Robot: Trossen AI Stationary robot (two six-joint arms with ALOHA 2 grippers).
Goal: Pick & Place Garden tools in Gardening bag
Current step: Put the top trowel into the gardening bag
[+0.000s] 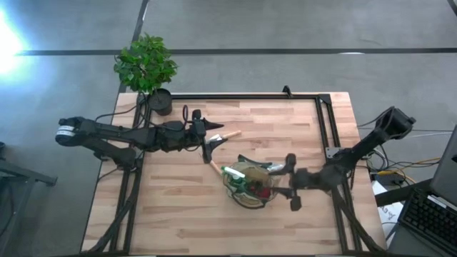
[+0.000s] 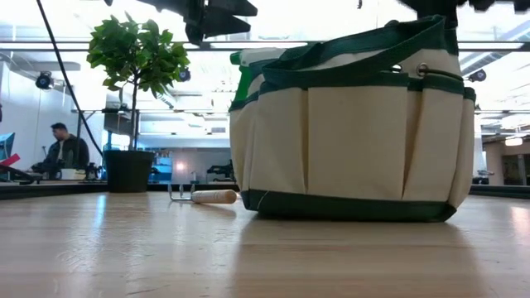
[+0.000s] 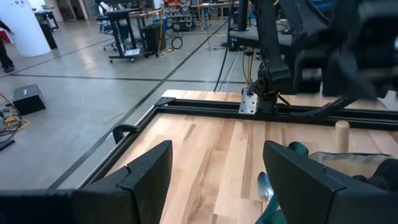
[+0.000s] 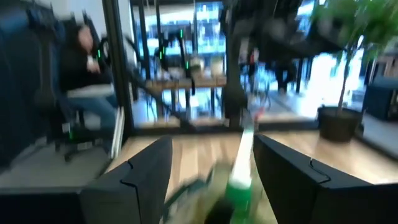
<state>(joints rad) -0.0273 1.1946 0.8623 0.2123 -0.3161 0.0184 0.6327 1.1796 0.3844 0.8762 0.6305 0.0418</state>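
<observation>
The gardening bag [image 1: 250,191] stands on the table right of centre, cream with green trim in the low view [image 2: 352,132]. A green spray bottle [image 1: 234,173] and something red [image 1: 264,191] show in its open top. My right gripper [image 1: 287,182] hovers open just right of the bag, and its wrist view shows the blurred bottle [image 4: 239,177] between its spread fingers, which touch nothing. My left gripper [image 1: 218,137] hangs open above the table's middle, nothing between its fingers [image 3: 214,180]. A wooden-handled rake [image 2: 203,196] lies flat on the table beside the bag.
A leafy potted plant [image 1: 148,66] in a black pot [image 1: 161,102] stands at the far left corner. A wooden tool handle [image 1: 230,134] lies by my left gripper, another [image 1: 214,166] at the bag's far-left side. A black frame rail [image 1: 243,96] runs along the far edge.
</observation>
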